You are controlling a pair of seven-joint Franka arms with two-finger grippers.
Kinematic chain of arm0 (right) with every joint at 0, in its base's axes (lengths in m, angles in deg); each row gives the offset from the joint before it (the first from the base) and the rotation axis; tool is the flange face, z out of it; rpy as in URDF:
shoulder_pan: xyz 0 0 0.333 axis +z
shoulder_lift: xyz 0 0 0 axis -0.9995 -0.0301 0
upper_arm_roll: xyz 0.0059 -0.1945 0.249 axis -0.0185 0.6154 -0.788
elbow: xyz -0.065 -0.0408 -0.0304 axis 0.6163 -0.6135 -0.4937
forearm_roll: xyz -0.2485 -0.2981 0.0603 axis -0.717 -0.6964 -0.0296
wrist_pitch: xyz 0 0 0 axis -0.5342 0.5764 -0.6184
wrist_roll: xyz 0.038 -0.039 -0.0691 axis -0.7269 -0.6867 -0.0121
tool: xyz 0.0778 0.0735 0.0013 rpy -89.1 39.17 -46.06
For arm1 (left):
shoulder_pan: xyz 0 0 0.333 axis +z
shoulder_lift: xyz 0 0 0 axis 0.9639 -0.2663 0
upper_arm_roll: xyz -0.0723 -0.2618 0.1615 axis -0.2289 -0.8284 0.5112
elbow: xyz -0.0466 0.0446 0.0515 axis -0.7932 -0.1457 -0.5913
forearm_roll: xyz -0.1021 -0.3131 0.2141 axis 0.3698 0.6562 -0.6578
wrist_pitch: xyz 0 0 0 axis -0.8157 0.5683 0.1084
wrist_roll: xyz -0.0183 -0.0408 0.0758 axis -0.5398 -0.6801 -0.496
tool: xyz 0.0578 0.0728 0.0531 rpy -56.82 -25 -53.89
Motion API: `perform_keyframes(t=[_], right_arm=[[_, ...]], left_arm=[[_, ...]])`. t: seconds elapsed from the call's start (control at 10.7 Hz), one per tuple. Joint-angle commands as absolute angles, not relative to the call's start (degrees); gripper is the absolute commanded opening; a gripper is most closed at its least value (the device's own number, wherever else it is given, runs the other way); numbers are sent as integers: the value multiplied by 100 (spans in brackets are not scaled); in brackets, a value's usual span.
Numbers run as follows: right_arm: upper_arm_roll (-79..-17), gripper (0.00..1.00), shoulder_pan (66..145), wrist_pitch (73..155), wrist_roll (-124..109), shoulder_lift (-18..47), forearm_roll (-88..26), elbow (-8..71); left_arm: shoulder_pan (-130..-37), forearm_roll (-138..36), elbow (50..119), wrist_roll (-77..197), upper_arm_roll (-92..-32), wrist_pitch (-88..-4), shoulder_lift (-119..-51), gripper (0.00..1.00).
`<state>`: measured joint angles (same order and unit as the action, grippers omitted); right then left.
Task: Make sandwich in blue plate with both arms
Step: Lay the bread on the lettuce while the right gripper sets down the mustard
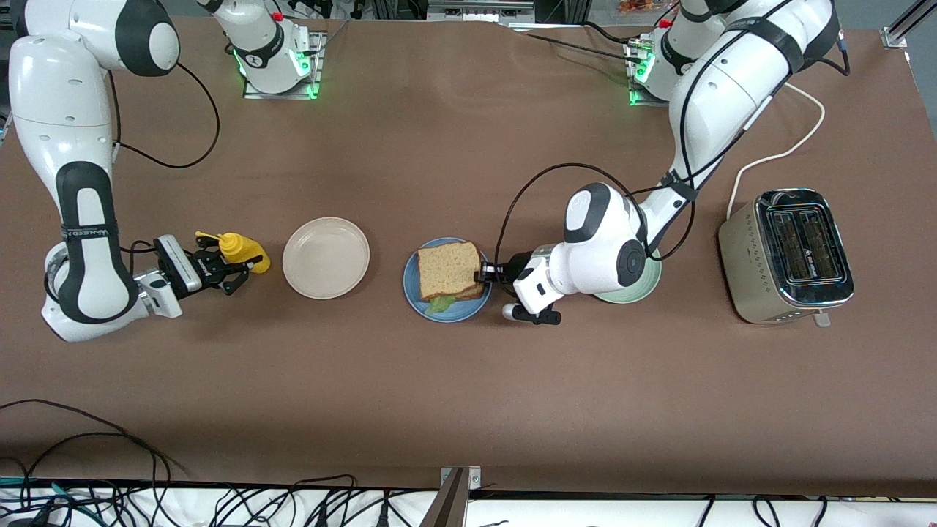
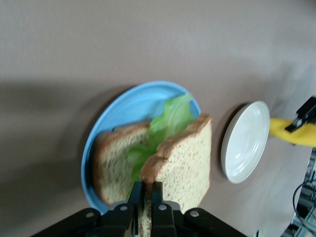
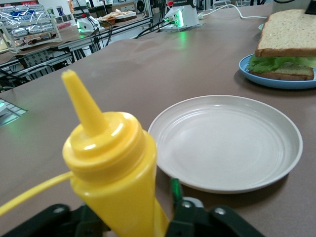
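The blue plate sits mid-table with a wholegrain bread slice and green lettuce on it. My left gripper is shut on the crust edge of the top bread slice and holds it tilted over the lettuce. In the left wrist view the gripper pinches that slice above the lettuce and plate. My right gripper is open around a yellow mustard bottle, and a gap shows beside the bottle. The sandwich shows there too.
A beige-white plate lies between the bottle and the blue plate. A pale green plate is partly hidden under the left arm. A silver toaster stands toward the left arm's end. Cables run along the table edge nearest the front camera.
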<state>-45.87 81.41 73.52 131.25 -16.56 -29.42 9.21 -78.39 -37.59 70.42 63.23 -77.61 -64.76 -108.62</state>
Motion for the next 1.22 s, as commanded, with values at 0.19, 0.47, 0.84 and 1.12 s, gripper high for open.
perform_keyframes(t=[0.19,0.47,0.84,1.12], right_arm=[[-4540,100,7879,7036,13178,-1596,-3046,919],[-4399,100,7834,6939,13056,-1570,-3117,813],[-4303,100,7808,6634,12513,-1500,-3117,726],[-4241,100,7825,6088,11590,-1412,-3301,85]], left_arm=[[-7825,-3670,6951,6144,-7599,-6013,-10699,49],[-7763,-3662,6932,6161,-7511,-5995,-10287,97],[-7763,-3670,7056,6057,-6653,-3858,-8917,100],[-7772,-3871,7038,5364,-5695,-2221,-7836,100]])
